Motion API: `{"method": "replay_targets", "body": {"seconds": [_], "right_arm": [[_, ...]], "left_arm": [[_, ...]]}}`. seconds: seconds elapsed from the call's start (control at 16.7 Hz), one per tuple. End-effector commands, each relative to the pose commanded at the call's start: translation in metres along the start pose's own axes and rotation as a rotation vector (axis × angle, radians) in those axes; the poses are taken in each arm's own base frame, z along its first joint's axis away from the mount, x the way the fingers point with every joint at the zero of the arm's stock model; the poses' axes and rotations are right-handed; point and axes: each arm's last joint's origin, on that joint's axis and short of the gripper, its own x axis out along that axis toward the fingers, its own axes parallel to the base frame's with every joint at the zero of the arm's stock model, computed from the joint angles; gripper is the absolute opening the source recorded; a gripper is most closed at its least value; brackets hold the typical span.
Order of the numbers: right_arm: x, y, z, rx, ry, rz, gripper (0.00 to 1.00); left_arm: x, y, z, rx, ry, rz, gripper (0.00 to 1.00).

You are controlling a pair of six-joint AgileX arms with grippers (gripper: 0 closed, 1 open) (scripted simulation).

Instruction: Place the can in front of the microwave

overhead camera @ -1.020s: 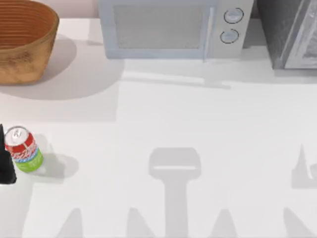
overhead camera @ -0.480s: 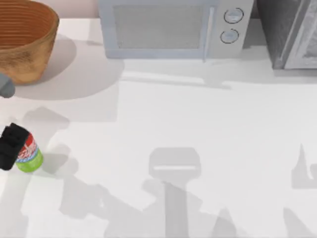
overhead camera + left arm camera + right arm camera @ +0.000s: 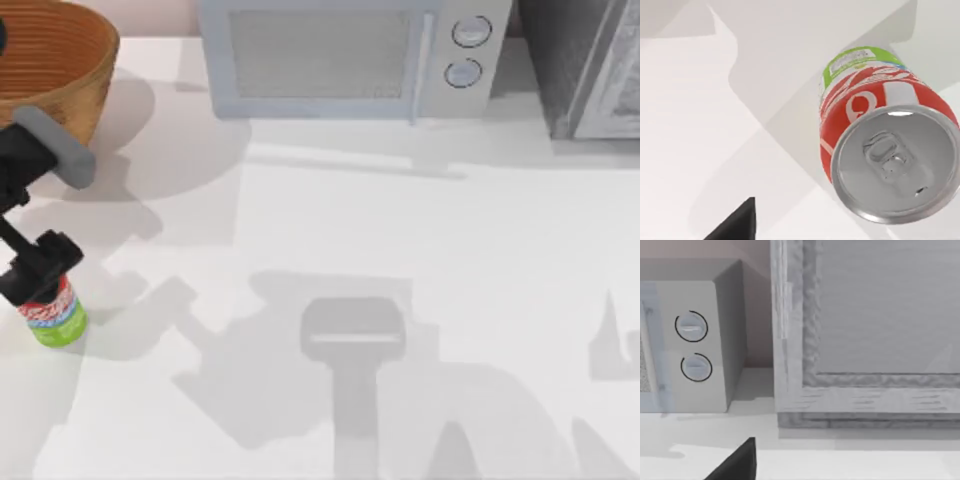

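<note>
My left gripper hangs directly over the can, at the table's nine o'clock edge; I cannot tell how far its fingers are spread. The can stands upright. Count: one can, one microwave at twelve o'clock, one basket, one darker appliance.

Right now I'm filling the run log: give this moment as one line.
left gripper: above red-and-green soda can, table's left | grey-white microwave: rear centre | can not yet placed
</note>
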Motion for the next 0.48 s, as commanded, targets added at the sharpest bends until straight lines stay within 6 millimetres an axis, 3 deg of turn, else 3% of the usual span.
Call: {"method": "replay_targets", "body": {"seconds": [0.18,0.48], "right_arm": [[0.0,0.0,0.0,0.0,0.0,0.0,1.0],[0.0,0.0,0.0,0.0,0.0,0.0,1.0]], "left_arm": [[0.0033,0.0072,0.0099,0.034,0.035,-0.035,1.0],[0.0033,0.0086,0.0091,0.03,0.035,-0.034,1.0]]}}
